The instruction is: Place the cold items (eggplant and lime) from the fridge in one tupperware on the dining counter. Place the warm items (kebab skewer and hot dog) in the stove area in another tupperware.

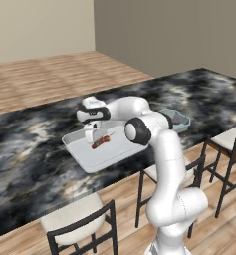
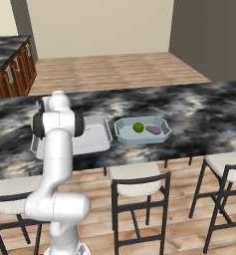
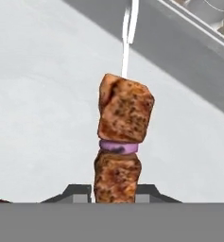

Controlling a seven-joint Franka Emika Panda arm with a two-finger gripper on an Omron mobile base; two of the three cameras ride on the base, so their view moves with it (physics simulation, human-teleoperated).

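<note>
My gripper [image 1: 91,133] reaches down into a shallow pale grey tupperware [image 1: 89,158] on the dining counter [image 1: 35,144], shut on the kebab skewer [image 3: 123,142]. The skewer's brown meat chunks and purple ring stand between my fingertips [image 3: 75,193], low over the tupperware floor. It shows as a reddish-brown piece [image 1: 101,142] beside the hand. A second, blue-grey tupperware [image 2: 124,133] to the right holds the lime [image 2: 138,127] and the eggplant [image 2: 153,130]. I cannot tell the hot dog apart. The fridge and the stove area are out of view.
Bar stools [image 2: 137,182] stand along the counter's near edge, one [image 1: 72,219] at my left. A wood cabinet with a dark worktop [image 2: 10,69] stands at the far left. Wooden floor lies beyond the counter.
</note>
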